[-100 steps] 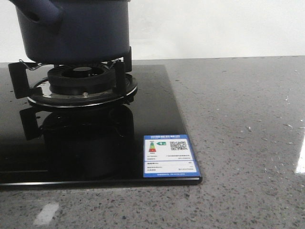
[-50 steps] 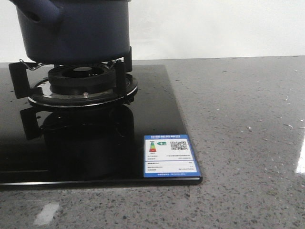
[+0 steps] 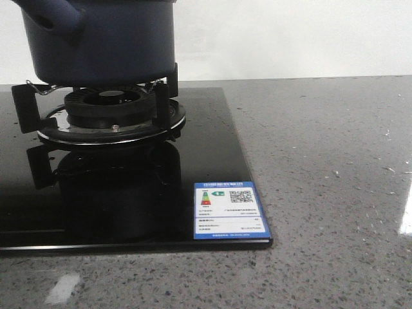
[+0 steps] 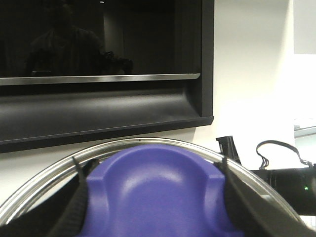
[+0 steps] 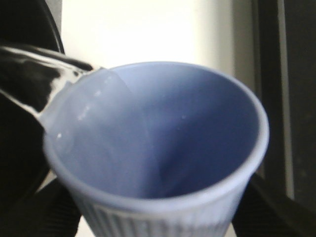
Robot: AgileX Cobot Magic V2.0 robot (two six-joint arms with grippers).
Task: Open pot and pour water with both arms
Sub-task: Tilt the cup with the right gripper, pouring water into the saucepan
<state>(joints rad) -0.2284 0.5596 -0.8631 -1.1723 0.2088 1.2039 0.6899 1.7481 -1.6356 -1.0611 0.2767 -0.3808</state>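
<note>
Nothing had moved since the earlier frames: your pot sat on the burner at far left. Your left gripper clamped the lid knob; your right gripper clamped the cup, water streaming out.

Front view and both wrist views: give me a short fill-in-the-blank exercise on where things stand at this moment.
1. In the front view the pot sits on the ____ of the black glass hob.
2. The cup in the right gripper is tilted and ____ runs over its rim.
3. The label on the hob's near corner has a ____ border.
4. The left gripper holds a round lid with a ____ rim.

Missing words: burner; water; blue; metal
</note>
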